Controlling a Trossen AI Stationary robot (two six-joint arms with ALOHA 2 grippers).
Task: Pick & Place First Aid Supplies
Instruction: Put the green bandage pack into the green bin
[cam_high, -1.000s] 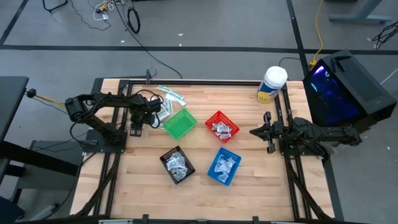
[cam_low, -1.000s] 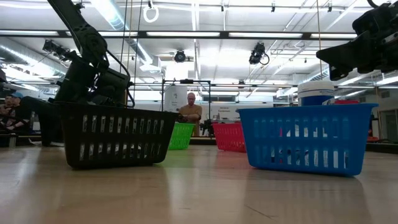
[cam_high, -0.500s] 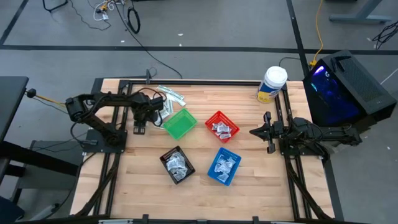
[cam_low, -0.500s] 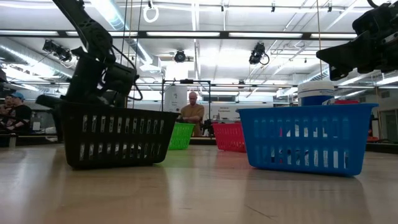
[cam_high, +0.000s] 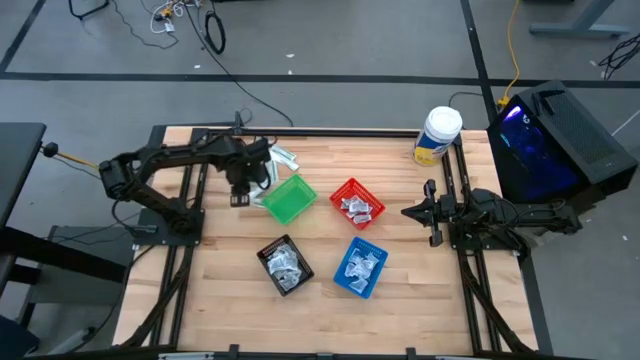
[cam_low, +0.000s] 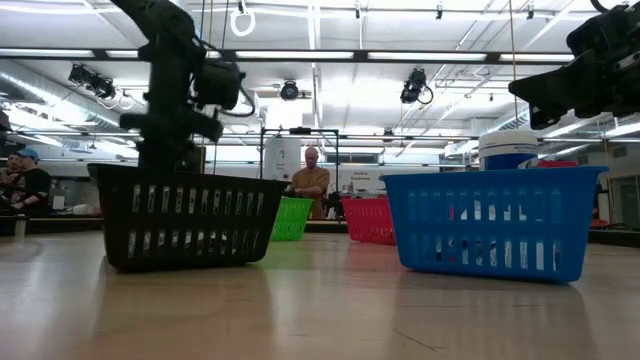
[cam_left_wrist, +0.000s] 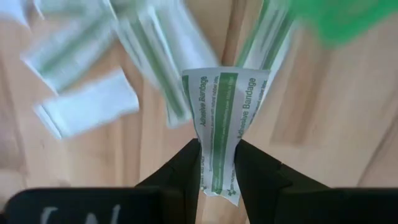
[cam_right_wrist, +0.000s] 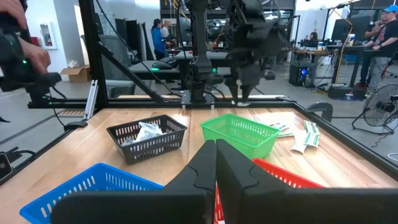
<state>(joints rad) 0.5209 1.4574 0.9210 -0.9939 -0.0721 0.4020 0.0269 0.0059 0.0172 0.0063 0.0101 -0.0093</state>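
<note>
My left gripper (cam_left_wrist: 217, 148) hangs over the far left of the table, next to the green basket (cam_high: 289, 198), shut on a white-and-green adhesive bandage strip (cam_left_wrist: 222, 106). In the high view the left gripper (cam_high: 243, 183) points straight down. More first aid supplies (cam_high: 276, 156), white-and-green strips, lie flat on the wood under and beyond it. White packets fill the red basket (cam_high: 356, 203), blue basket (cam_high: 360, 267) and black basket (cam_high: 285, 264). My right gripper (cam_right_wrist: 216, 163) waits shut and level at the table's right edge. My left gripper pinches the bandage strip between its two fingers, which point down from above. They press the strip's two long edges (cam_left_wrist: 214, 163) inward, so it is squeezed narrow there and fans out wider below (cam_left_wrist: 225, 84). The strip hangs below the fingers, clear of the table.
A white-lidded tub (cam_high: 437, 134) with a yellow label stands at the far right corner. A dark frame rail (cam_high: 330, 130) runs along the table's far edge. Bare wood (cam_high: 230, 310) lies near the front left. People stand in the room beyond the table.
My left gripper has risen from the pile of strips, carrying the bandage strip clear of the table, and has shifted toward the right, closer to the green basket. Its wrist has turned a little on the way.
</note>
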